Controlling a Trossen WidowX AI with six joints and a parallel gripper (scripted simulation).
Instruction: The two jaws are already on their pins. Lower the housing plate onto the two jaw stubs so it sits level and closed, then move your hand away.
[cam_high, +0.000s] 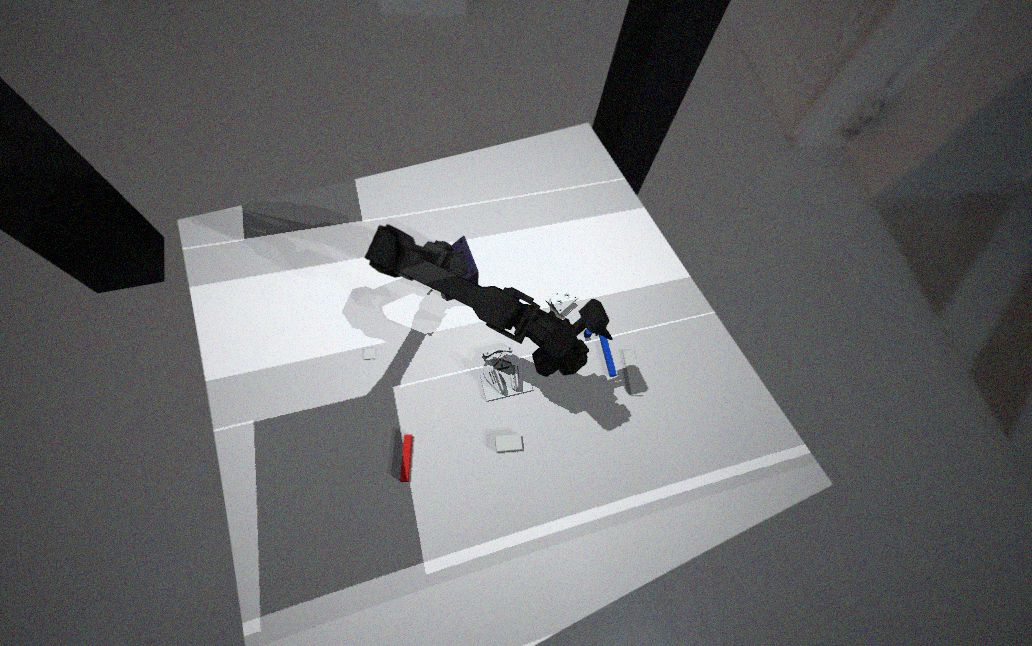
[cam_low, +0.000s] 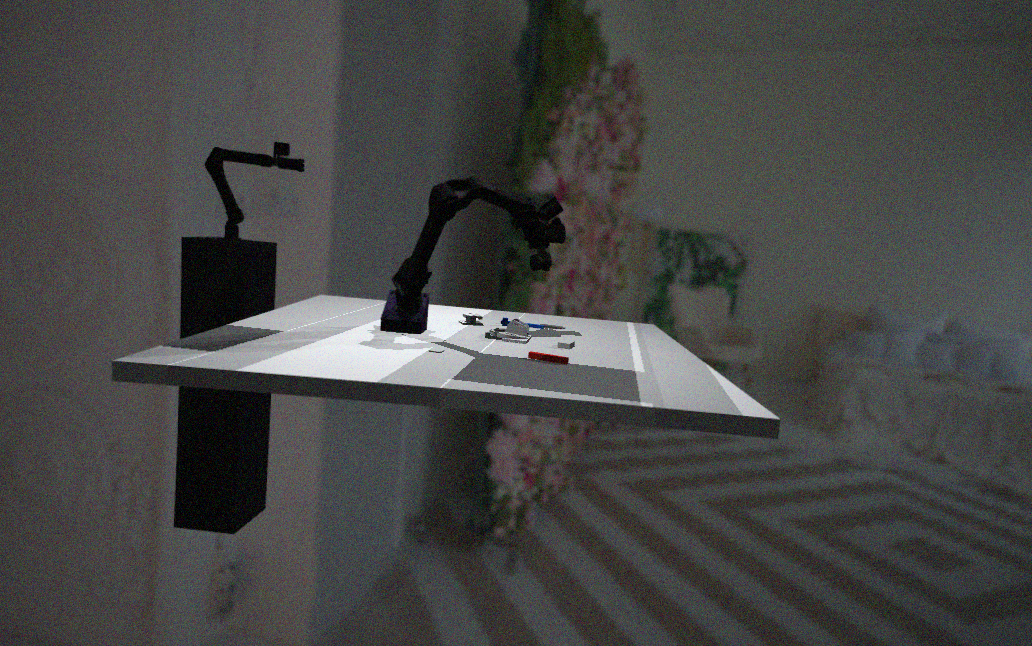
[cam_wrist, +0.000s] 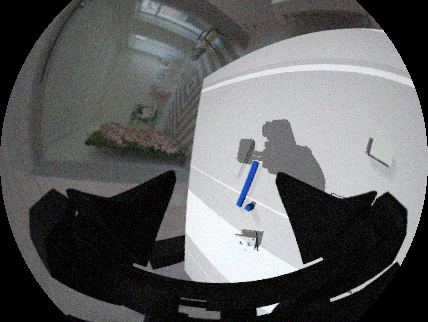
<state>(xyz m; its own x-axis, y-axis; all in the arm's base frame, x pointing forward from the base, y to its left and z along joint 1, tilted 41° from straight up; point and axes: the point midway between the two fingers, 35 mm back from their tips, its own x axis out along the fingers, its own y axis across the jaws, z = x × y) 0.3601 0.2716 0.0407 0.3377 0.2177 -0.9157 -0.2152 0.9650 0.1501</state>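
Note:
My gripper (cam_wrist: 227, 176) (cam_low: 540, 265) is open with nothing between its fingers. It hangs well above the table, pointing down; its own bodies partly overlap in the top and exterior views. A white part with round holes (cam_high: 564, 298) (cam_low: 472, 318) (cam_wrist: 246, 241), which looks like the housing plate, stands on the table near the arm, apart from the fixture. The white fixture with the two jaws (cam_high: 506, 392) (cam_low: 514, 331) stands on the table beside and below the gripper in the top view. The right finger hides most of it in the wrist view. The pins and stubs are too small to make out.
A blue bar (cam_high: 608, 356) (cam_wrist: 247, 184) and a small blue piece (cam_wrist: 250, 206) lie near the plate. A pale strip (cam_high: 630, 371) lies beside the bar. A white block (cam_high: 509, 443) (cam_low: 565, 345) and red bar (cam_high: 406, 457) (cam_low: 548, 357) lie beyond the fixture.

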